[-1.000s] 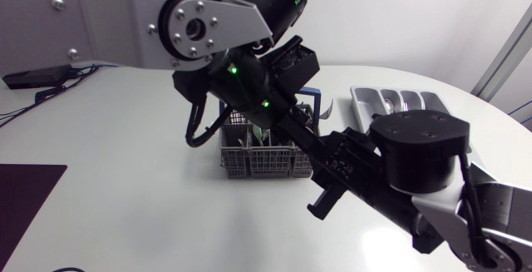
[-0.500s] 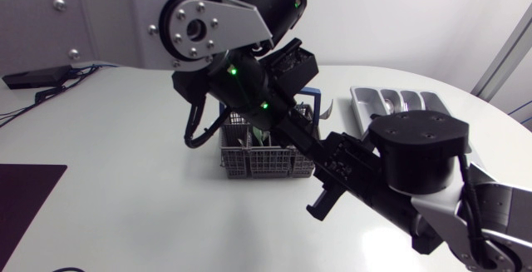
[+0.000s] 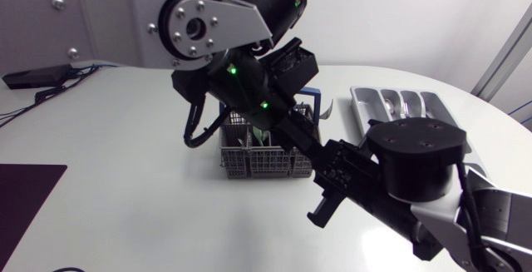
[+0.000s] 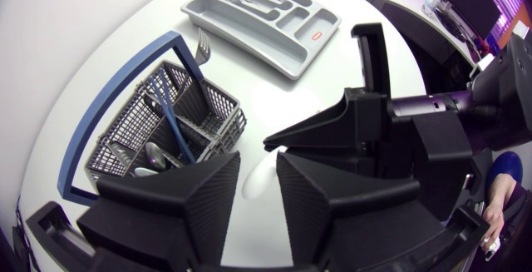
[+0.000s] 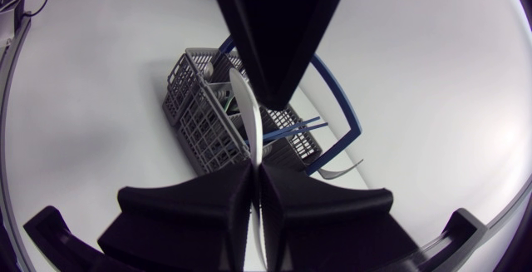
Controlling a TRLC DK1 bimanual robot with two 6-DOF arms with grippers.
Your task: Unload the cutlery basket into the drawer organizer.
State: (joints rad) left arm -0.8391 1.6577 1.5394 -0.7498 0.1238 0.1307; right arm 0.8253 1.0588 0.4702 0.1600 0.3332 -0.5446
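Observation:
A grey wire cutlery basket (image 3: 262, 160) with a blue handle stands mid-table and holds a blue utensil (image 4: 170, 122), a spoon and a fork. The grey organizer (image 3: 399, 106) lies at the back right with spoons in it. My left gripper (image 3: 301, 132) hangs just right of the basket, its fingers (image 4: 187, 197) a little apart and nothing gripped between them. My right gripper (image 3: 322, 151) meets it tip to tip. The right gripper (image 5: 253, 176) is shut on a thin white utensil (image 5: 248, 110), whose far end reaches up beside the left gripper's finger (image 5: 274, 31).
The two arms cross over the table's middle, the left one (image 3: 125, 22) from the back left and the right one (image 3: 432, 189) from the front right. A dark mat (image 3: 25, 197) lies at the front left edge. Bare white tabletop (image 3: 125, 139) lies left of the basket.
My right arm's wrist has sunk slightly toward the table's front. The left arm and the basket have stayed where they were.

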